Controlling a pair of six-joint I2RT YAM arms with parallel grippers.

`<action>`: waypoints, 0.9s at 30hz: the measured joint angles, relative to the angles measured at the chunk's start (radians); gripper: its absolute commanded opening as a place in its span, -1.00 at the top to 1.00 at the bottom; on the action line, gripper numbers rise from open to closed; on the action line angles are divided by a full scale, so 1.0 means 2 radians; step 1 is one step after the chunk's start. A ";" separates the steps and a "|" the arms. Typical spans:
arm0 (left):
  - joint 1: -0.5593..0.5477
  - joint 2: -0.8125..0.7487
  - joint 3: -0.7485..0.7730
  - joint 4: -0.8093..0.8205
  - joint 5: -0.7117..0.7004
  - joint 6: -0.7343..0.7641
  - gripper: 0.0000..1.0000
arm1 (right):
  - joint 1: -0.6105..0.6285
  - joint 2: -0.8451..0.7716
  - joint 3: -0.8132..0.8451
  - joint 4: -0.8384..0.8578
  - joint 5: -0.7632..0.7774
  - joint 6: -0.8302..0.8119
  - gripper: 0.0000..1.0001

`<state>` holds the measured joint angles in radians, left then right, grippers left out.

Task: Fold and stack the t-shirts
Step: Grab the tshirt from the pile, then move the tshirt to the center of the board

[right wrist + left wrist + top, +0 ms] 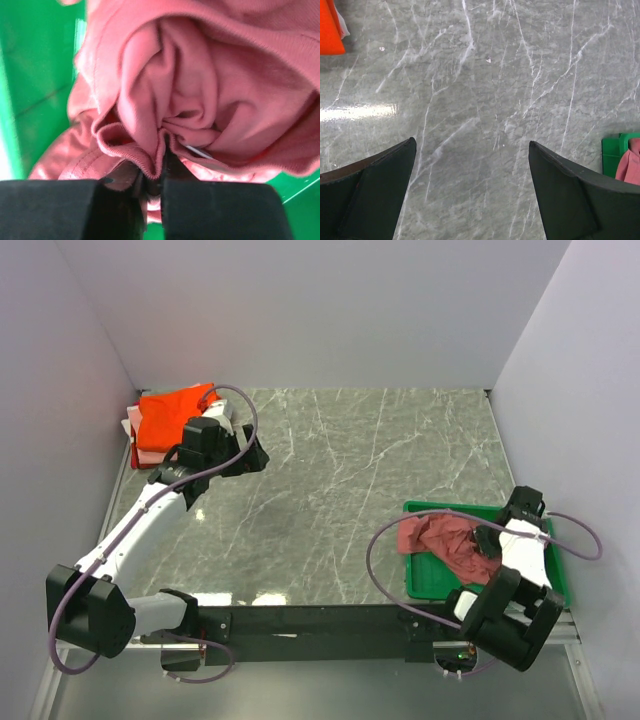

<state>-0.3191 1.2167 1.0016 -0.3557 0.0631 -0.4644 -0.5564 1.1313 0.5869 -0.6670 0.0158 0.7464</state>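
From above, an orange tee (170,412) is seen lying on paler tees (133,430) at the far left corner of the table (380,440), with the left gripper (250,453) just beside it. A red tee (445,540) is bunched in the tray (430,585) at the right, under the right gripper (487,540).

In the left wrist view, the jaws are spread wide over bare marble — nothing is held.

In the right wrist view, a fold of the red tee is pinched between closed fingers (60,210).
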 measured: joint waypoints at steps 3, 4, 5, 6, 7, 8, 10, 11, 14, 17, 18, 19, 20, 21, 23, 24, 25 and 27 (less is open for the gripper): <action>0.002 -0.001 0.000 0.000 0.000 0.000 -0.99 | 0.000 -0.029 0.006 -0.008 -0.017 -0.006 1.00; 0.003 -0.002 -0.001 0.000 0.000 -0.001 -0.99 | 0.000 -0.045 0.013 -0.015 -0.022 -0.008 1.00; 0.003 -0.002 -0.001 0.000 0.000 -0.001 -0.99 | 0.000 -0.063 0.022 -0.023 -0.026 -0.010 1.00; 0.004 -0.003 -0.002 0.000 0.000 -0.002 -0.99 | 0.000 -0.084 0.034 -0.032 -0.030 -0.011 1.00; 0.004 -0.004 -0.002 0.000 0.000 -0.002 -0.99 | 0.000 -0.103 0.044 -0.037 -0.033 -0.012 1.00; 0.005 -0.005 -0.002 0.000 0.000 -0.002 -0.99 | 0.000 -0.126 0.060 -0.044 -0.036 -0.012 1.00; 0.006 -0.005 -0.002 -0.001 0.000 -0.003 -0.99 | 0.001 -0.166 0.089 -0.053 -0.043 -0.012 1.00; 0.006 -0.005 -0.002 -0.001 0.000 -0.004 -0.99 | 0.001 -0.188 0.104 -0.054 -0.049 -0.011 1.00; 0.006 -0.005 -0.002 -0.003 0.000 -0.009 -0.99 | 0.006 -0.233 0.138 -0.052 -0.077 -0.001 1.00; 0.007 -0.006 -0.002 -0.008 0.002 -0.014 -0.99 | 0.029 -0.250 0.160 -0.048 -0.102 0.011 1.00; 0.007 -0.007 -0.002 -0.010 0.003 -0.014 -0.99 | 0.049 -0.247 0.169 -0.044 -0.105 0.015 1.00; 0.007 -0.010 -0.002 -0.012 0.005 -0.015 -0.99 | 0.075 -0.240 0.178 -0.042 -0.105 0.017 1.00; 0.007 -0.012 -0.002 -0.014 0.006 -0.015 -0.99 | 0.099 -0.231 0.187 -0.039 -0.103 0.019 1.00; 0.007 -0.015 -0.002 -0.015 0.006 -0.015 -0.99 | 0.141 -0.216 0.202 -0.039 -0.095 0.021 1.00; 0.007 -0.021 -0.002 -0.016 0.008 -0.016 -0.99 | 0.224 -0.179 0.242 -0.034 -0.083 0.023 1.00; 0.007 -0.025 -0.002 -0.016 0.008 -0.018 -0.99 | 0.263 -0.158 0.262 -0.035 -0.070 0.024 1.00; 0.007 -0.028 -0.002 -0.017 0.009 -0.019 -0.99 | 0.304 -0.137 0.287 -0.033 -0.060 0.023 1.00; 0.008 -0.034 -0.002 -0.019 0.009 -0.023 -0.99 | 0.383 -0.078 0.353 -0.031 -0.040 0.019 1.00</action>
<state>-0.3031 1.1488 0.9970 -0.3946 0.0814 -0.5114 0.2096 0.9760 1.2922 -0.7292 -0.0647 0.7845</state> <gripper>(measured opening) 0.995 0.190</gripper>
